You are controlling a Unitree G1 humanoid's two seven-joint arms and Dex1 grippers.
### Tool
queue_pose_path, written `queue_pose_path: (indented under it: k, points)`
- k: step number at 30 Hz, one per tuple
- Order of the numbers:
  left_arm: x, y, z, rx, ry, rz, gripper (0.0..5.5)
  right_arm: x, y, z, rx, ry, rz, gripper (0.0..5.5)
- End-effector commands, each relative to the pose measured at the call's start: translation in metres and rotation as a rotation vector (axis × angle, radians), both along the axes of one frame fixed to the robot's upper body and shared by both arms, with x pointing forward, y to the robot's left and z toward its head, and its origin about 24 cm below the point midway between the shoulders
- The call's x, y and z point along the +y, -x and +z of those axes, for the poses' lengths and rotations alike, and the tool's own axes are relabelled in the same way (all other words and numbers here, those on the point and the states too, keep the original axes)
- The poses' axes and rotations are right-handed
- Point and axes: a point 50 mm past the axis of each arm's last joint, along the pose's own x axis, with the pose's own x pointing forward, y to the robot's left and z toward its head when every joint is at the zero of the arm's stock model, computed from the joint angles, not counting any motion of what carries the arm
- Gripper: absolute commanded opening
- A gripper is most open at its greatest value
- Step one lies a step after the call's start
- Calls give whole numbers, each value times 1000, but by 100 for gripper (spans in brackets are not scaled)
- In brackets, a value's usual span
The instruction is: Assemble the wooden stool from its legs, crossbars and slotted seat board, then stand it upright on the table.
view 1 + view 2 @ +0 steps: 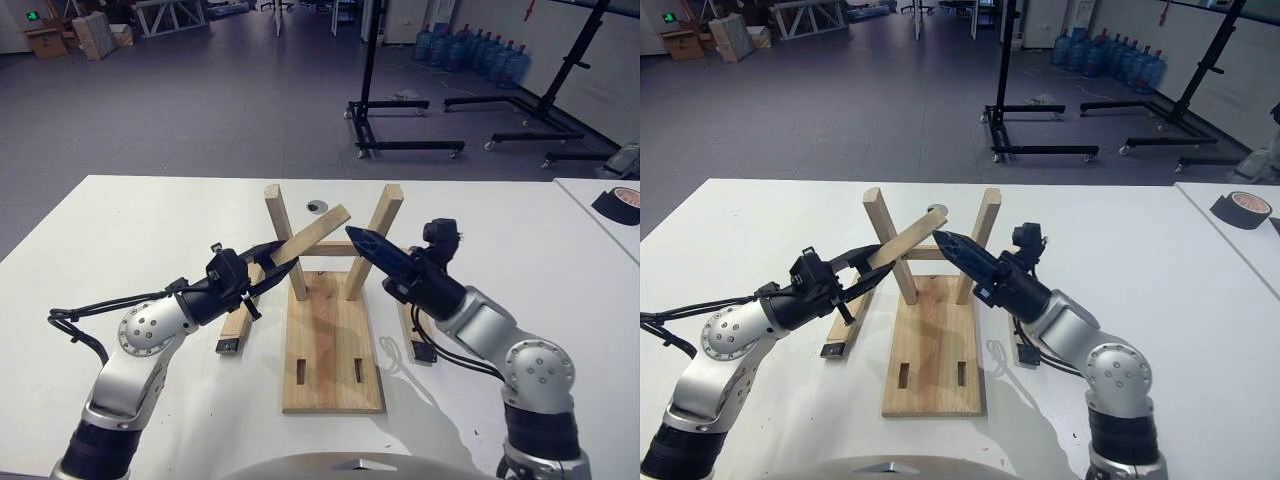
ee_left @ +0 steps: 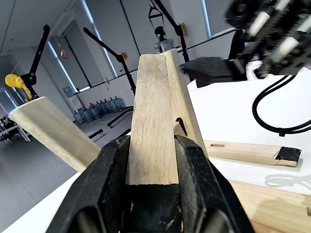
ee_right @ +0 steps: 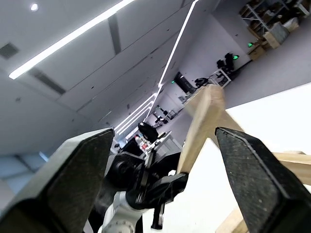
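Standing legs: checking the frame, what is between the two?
In the left eye view, a crossbar joins them, and the slanted bar in the left gripper pokes in above it.

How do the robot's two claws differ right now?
The left gripper is shut on a tilted wooden bar; the right gripper is open and holds nothing. The left gripper is by the left standing leg, the right gripper by the right standing leg. Both are black, two-fingered and raised off the table.
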Motion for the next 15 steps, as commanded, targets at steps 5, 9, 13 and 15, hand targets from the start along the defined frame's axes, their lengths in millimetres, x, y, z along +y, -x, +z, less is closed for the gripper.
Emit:
queue_pose_path:
  k: [5,9,13,15]
  points:
    - [-4,-8,7,-109,5,-5,128,15,-14,-11,121,-55,-89,382]
    - [-8,-9,2,-101,-29,-44,128,17,-18,-7,116,-84,-111,382]
    - [-10,-14,-2,-106,-89,-68,128,20,-20,-4,109,-103,-105,362]
    - [-11,-15,-2,-108,-94,-74,128,21,-21,-3,109,-116,-95,326]
